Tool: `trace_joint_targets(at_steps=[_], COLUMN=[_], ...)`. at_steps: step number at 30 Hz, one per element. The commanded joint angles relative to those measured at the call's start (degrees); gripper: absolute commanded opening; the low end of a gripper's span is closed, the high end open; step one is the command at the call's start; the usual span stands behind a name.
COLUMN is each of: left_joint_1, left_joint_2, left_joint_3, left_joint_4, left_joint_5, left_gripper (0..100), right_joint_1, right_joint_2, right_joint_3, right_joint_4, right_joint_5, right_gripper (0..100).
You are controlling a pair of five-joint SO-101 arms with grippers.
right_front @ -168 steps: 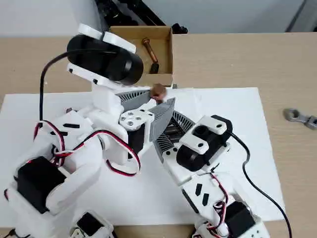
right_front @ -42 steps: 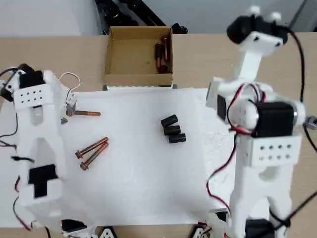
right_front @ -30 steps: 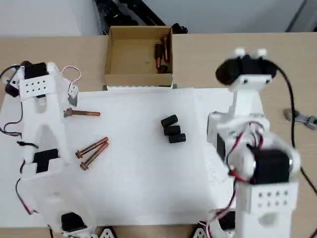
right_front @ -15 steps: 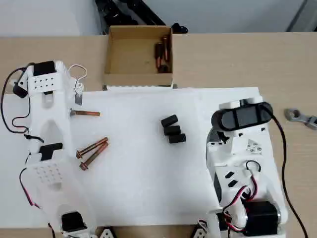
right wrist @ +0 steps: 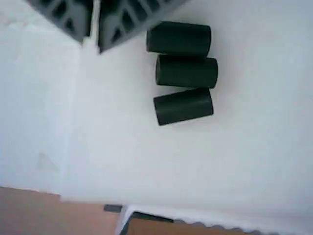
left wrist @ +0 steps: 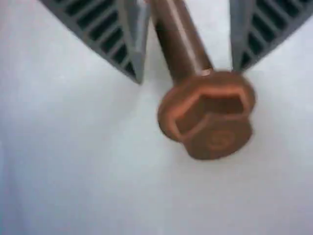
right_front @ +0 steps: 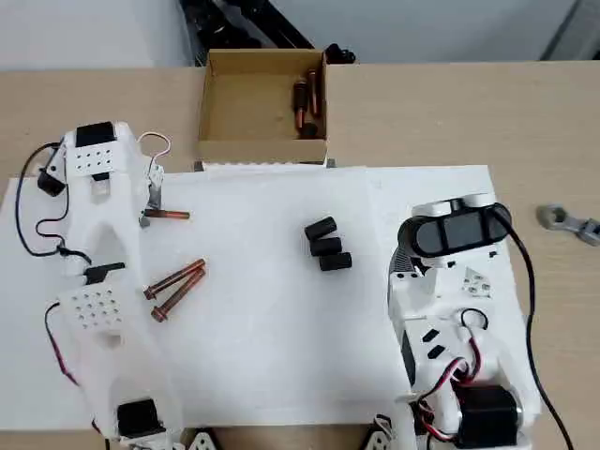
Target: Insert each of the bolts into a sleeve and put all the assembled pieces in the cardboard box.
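On the white sheet (right_front: 281, 356) that covers the near part of the table (right_front: 422, 112), the left gripper (left wrist: 188, 71) stands over a lone bolt (right_front: 167, 215) near the sheet's left edge. Its jaws are released: the two grey fingers (left wrist: 122, 39) straddle the copper shaft just behind the hexagonal head, and a strip of white shows on each side between finger and shaft. Toward the near side of that bolt, two more bolts (right_front: 175, 277) lie side by side at a slant, almost touching, apart from the left arm (right_front: 94, 234). Three black sleeves (right_front: 326, 246) lie in a tight row at the middle of the sheet, each touching the next. The right gripper (right wrist: 93, 44) hangs just beside the end sleeve (right wrist: 179, 39) of that row, clenched on nothing, with a thin slit between its fingers. The right arm (right_front: 450, 309) is folded over the right part of the sheet. The cardboard box (right_front: 204, 103) sits on the bare table at the sheet's far edge. Inside it, assembled pieces (right_front: 305, 98), copper bolts with dark sleeves on them, lie against its right wall. A wrench (right_front: 565, 222) lies on the table off the sheet's right edge.
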Motion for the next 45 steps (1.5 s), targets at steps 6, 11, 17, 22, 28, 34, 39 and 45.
trace_joint_targets(at_steps=[6,11,17,22,28,34,39,45], left_joint_1=[-0.18,-0.62,-1.58,-1.67,-0.88,2.81,5.27,7.74], left_joint_2=[5.19,7.74,7.82,7.74,-2.37,-15.74,-25.93,-39.21], left_joint_3=[-6.46,-7.34,-8.84,-10.86,-8.40,-3.74,0.92,6.90], left_joint_4=[-0.09,0.18,5.27,8.35,8.35,8.26,8.26,8.26], left_joint_5=[0.44,0.44,-2.73,-7.91,-15.03,-35.43,-43.34,-52.40], left_gripper=[11,5,1,1,1,1,1,1], right_joint_1=[0.57,0.57,0.57,0.48,-5.49,-8.75,-8.75,-8.75], right_joint_2=[0.22,0.22,0.22,0.31,0.75,3.47,14.46,36.18], right_joint_3=[-0.35,-0.35,-0.44,-0.44,-0.79,-0.88,-4.75,-22.95], right_joint_4=[-1.27,-1.27,-1.27,-1.27,-1.10,-3.12,-4.62,-4.00], right_joint_5=[0.62,0.62,0.62,0.35,-0.44,-3.34,-3.52,-11.69], right_gripper=[0.5,0.5,0.5,0.5,0.5,0.5,0.5,0.8])
